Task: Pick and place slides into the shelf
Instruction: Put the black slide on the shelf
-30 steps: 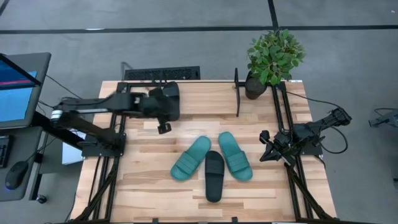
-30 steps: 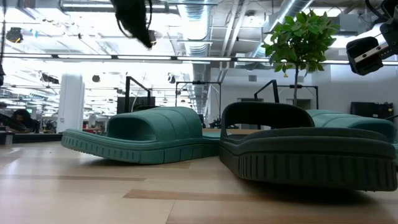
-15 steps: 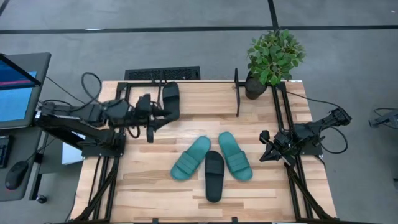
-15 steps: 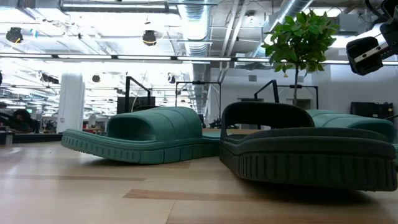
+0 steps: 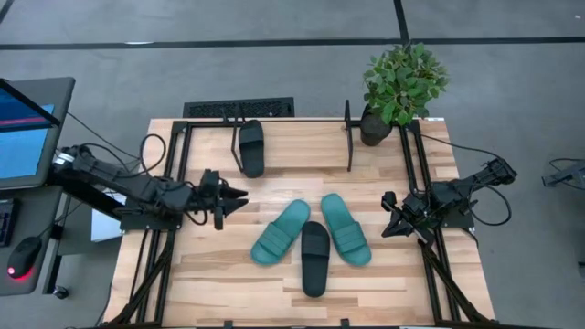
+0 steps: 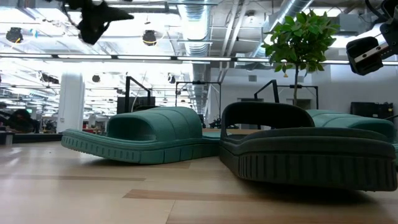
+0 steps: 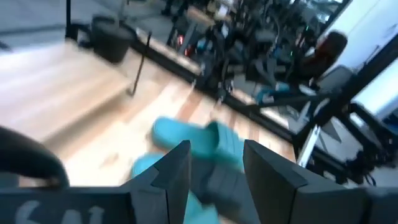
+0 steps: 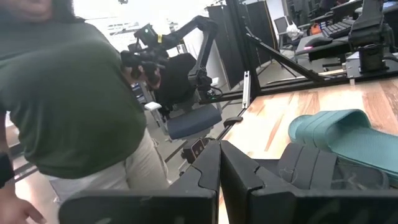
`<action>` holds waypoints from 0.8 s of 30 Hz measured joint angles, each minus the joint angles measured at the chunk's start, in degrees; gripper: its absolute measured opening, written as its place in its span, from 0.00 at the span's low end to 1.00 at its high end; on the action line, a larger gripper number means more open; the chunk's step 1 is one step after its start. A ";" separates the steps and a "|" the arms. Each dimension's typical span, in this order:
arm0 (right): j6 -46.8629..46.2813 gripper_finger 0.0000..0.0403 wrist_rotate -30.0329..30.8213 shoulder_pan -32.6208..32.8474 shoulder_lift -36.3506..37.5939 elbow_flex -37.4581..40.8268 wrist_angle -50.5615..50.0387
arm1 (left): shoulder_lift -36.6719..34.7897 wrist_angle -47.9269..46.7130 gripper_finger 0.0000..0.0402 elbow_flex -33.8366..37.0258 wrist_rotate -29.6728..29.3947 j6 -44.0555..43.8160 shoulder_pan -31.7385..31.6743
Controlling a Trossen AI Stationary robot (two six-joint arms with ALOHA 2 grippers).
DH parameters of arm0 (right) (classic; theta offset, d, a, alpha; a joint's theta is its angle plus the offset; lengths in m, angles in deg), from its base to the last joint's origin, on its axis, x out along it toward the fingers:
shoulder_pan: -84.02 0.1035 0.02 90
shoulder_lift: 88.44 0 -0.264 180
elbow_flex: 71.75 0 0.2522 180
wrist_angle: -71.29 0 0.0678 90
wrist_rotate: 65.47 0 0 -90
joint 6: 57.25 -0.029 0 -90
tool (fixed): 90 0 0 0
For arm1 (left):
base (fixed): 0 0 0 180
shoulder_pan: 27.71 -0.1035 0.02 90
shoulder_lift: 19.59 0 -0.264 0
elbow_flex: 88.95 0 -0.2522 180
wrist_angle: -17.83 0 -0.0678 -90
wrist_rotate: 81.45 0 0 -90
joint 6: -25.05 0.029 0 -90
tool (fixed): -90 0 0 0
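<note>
At the left of the high view, the left end effector has been drawn back from the shelf at upper centre and turned toward the middle of the bench; its fingers are partly open and nothing is held between them. One black slide has been left on the shelf, near its left end frame, where a second ago it was still covered by the arm. It is judged that one of four placements is done and that the left arm is being lined up for the next pick. At centre, three slides lie on the bench in a fan: a teal slide on the left, a second black slide in the middle touching both neighbours, and another teal slide on the right. A potted plant stands at upper right. At the right edge the right end effector is parked, pinched shut and empty, unchanged over the last second. No brand, label or legible writing can be made out on any item
</note>
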 joint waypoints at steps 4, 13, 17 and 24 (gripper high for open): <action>0.00 0.00 0.01 0.00 0.00 0.00 0.01 | -0.85 -1.11 0.34 3.25 0.21 -2.37 2.79; 0.00 0.00 0.01 0.00 0.00 0.00 0.01 | -0.47 8.13 0.34 11.07 0.13 -3.91 8.59; -0.01 0.00 0.01 -0.01 0.00 0.00 0.00 | -0.47 10.49 0.34 13.89 -0.32 -6.21 10.34; 2.85 0.00 0.21 -0.07 0.00 0.00 0.01 | -0.46 11.74 0.34 19.64 -5.19 -13.32 13.26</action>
